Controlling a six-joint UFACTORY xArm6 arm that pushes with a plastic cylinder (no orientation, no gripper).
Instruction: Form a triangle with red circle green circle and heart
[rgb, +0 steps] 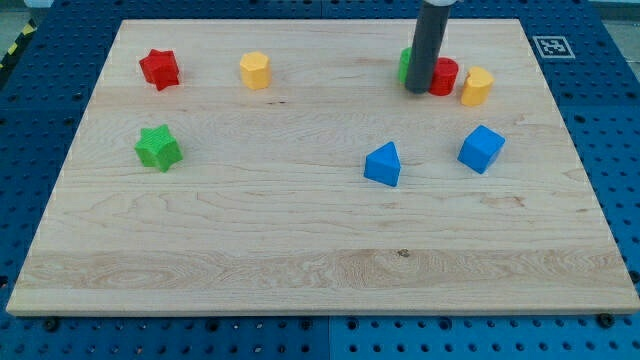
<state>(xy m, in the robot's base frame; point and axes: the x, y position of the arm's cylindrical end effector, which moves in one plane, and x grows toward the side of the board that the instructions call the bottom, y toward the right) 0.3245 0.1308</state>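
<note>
The green circle (404, 64) lies near the view's top right, mostly hidden behind my rod. The red circle (445, 76) sits just right of the rod. A yellow block, apparently the heart (477, 86), stands just off the red circle's right side. The three form a tight row. My tip (417, 91) rests on the board at the lower edge of the green circle, close against the left side of the red circle.
A red star (159, 68) and a yellow hexagon-like block (255, 70) lie at the top left. A green star (158, 147) is at the left. A blue triangle (383, 164) and a blue cube (481, 148) lie below the row.
</note>
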